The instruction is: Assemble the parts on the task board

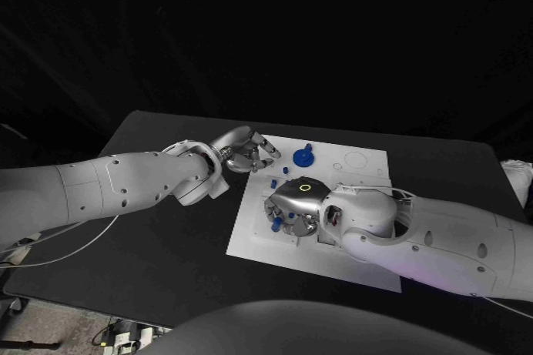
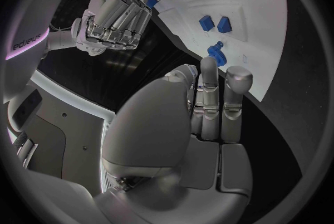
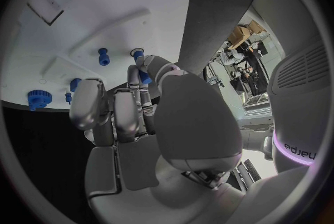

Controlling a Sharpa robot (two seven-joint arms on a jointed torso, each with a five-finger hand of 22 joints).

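Right hand at frame centre over task board, pinching blue part, mostly hidden. Left hand upper-left of it, fingers curled, empty.

Left arm enters from the frame's left edge; left hand sits at upper centre, fingers curled inward, nothing held. Right arm enters from the lower right; right hand sits at centre, palm down; it grasps a small blue part.
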